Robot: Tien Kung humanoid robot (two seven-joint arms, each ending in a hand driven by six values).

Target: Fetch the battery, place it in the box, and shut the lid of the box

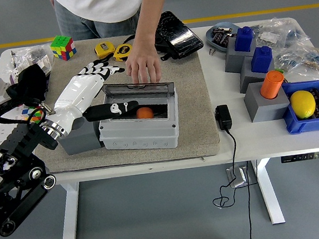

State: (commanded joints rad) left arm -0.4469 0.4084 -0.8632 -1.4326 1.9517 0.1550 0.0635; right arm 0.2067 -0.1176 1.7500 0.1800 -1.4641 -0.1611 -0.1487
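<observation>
Robot's left hand at the open box, a person steadying the lid from behind.

Nearest, the black left arm comes in from the lower left, and the left hand lies beside and over the left end of the grey box, fingers spread and holding nothing, thumb reaching across the opening. Inside the box, an orange object sits toward the middle; whether it is the battery cannot be told. The box rests on a beige mat on the white table. At the box's far edge the dark translucent lid stands raised. Just behind it a person's hand rests fingers-down touching the lid's top edge. Beyond lie two yellow tape measures and a Rubik's cube.
</observation>
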